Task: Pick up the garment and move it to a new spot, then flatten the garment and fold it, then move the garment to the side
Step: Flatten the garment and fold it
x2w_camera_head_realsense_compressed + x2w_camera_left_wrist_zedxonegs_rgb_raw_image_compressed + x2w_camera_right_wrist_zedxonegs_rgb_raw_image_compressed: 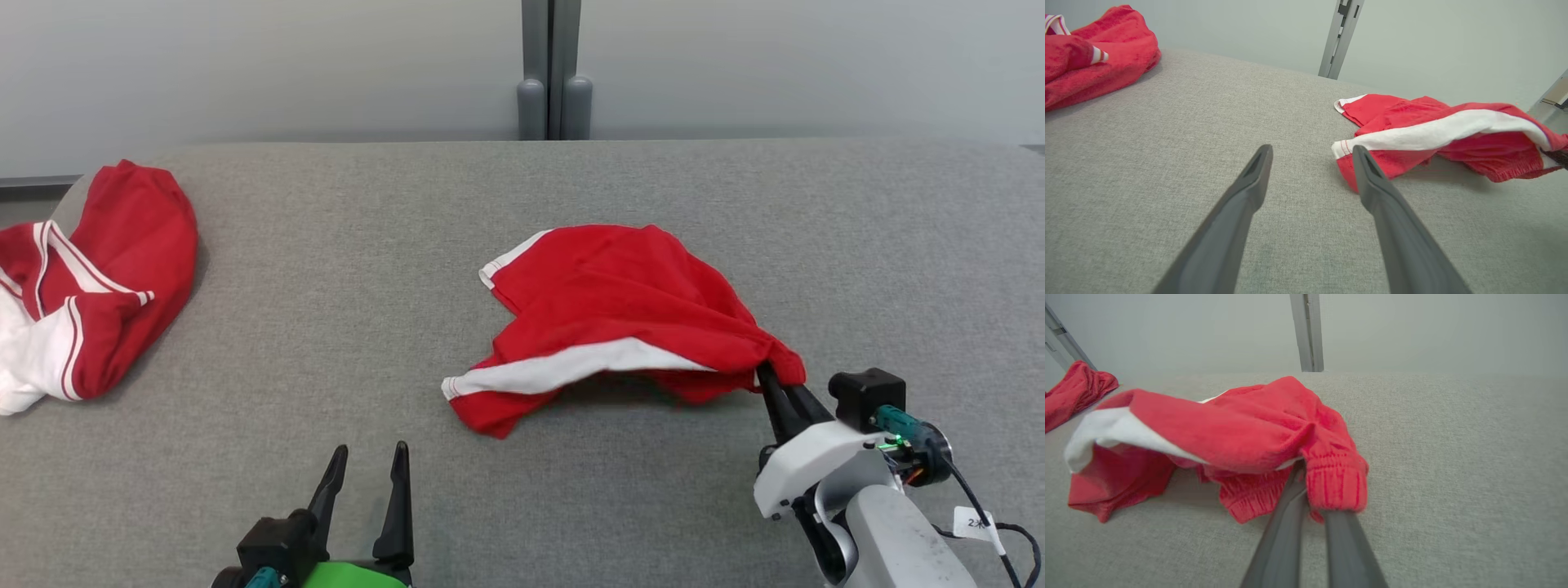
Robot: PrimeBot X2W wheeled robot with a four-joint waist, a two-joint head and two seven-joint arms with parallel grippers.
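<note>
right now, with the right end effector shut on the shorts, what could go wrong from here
1. The right end effector pinches only a bunched bit of waistband at the edge of the shorts, so the cloth could slip out on lifting.
2. The rest trails crumpled on the table, so it may hang twisted and be hard to flatten.
3. The open left end effector sits near the shorts' front corner and could snag it.

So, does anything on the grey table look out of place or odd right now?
Nothing is spilled or damaged. The red garment lies crumpled in the middle, one end pinched in the shut right gripper and raised off the grey table. A second red and white garment sits bunched at the table's left edge.
</note>
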